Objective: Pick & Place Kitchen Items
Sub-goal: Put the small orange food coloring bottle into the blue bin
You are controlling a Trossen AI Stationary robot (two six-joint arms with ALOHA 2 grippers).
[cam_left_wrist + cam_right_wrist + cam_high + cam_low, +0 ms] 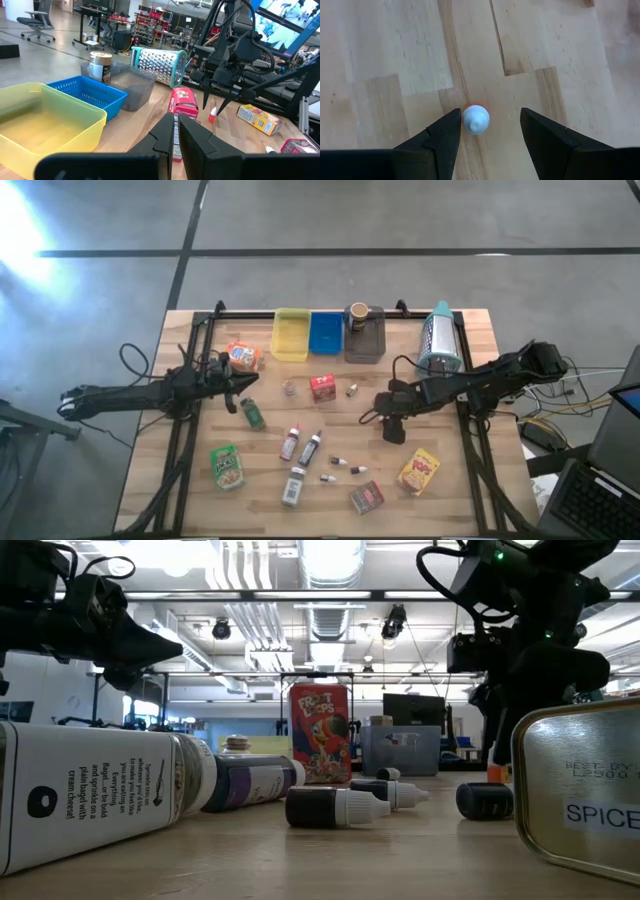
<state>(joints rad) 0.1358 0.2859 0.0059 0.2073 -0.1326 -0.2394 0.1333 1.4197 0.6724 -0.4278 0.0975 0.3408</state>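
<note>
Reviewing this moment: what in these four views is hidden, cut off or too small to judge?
- High view: the right gripper covers the small white-capped vial; the right wrist view shows it, standing between open fingers.
- High view: labels on the tiny vials are too small to read.
- Low view: the spice tin is cut off by the picture's right edge.
- Left wrist view: the yellow tray is cut off by the left edge, and the left gripper, shut, hides the table just ahead.
</note>
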